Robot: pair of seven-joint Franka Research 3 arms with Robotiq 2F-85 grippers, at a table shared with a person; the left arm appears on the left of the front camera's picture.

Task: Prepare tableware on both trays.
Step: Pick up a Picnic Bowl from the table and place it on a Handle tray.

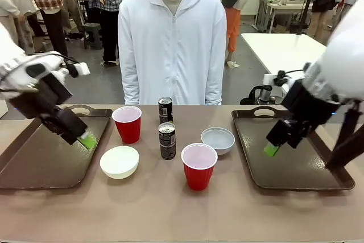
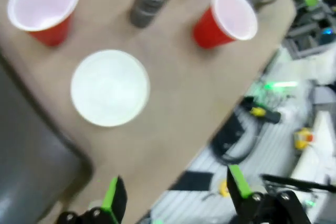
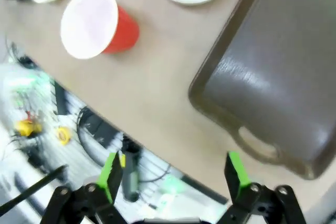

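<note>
Between two dark brown trays, the tableware stands on the table. The left tray (image 1: 40, 160) and right tray (image 1: 298, 160) hold nothing. One red cup (image 1: 128, 123) is behind the cream bowl (image 1: 119, 161); the other red cup (image 1: 199, 166) is in front of the grey-white bowl (image 1: 218, 140). Two dark cans (image 1: 165, 109) (image 1: 167, 140) stand in the middle, one behind the other. My left gripper (image 1: 86, 139) hovers in front of the left tray, open (image 2: 176, 190), with the cream bowl (image 2: 110, 87) ahead. My right gripper (image 1: 272, 149) hangs in front of the right tray, open (image 3: 173, 174), holding nothing.
A person in a white hooded jacket (image 1: 172, 44) stands at the far edge of the table, hands out of sight. The table's front edge (image 2: 210, 129) lies close below the left gripper. Other people and tables are farther back.
</note>
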